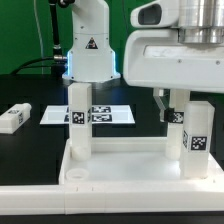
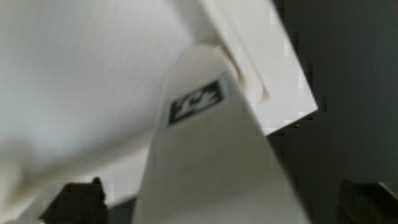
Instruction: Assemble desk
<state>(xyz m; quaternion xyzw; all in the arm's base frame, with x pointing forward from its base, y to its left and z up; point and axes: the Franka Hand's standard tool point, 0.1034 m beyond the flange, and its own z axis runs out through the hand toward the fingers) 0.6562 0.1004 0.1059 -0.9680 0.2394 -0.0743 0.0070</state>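
White plastic makes up nearly everything on the dark table (image 1: 30,95). The desk top (image 1: 120,165), a tray-like rectangle with a raised rim, lies in the foreground of the exterior view and serves as the landmark for the rest.

Three square-post legs stand upright on the desk top. One leg (image 1: 79,118) rises from its corner on the exterior view's left, with a black-and-white tag on its side. The other two legs stand at the corners on the exterior view's right, also tagged. A fourth, loose leg (image 1: 13,118) lies flat on the table beyond the desk top's corner on the exterior view's left, well apart from it.

Behind the desk top, between the upright legs as seen from the exterior view, the marker board (image 1: 100,114) lies flat on the table. The arm's base (image 1: 88,45) stands farther back behind that board.

The gripper (image 1: 172,106) hangs just above the desk top, right beside the legs on the exterior view's right. One dark fingertip (image 1: 160,101) shows on the side away from those legs. The jaws are spread, not pinching a leg.

In the wrist view, a tagged leg (image 2: 205,150) fills the middle of the picture against the pale desk top (image 2: 80,80), with dark fingertips (image 2: 80,200) at either side.
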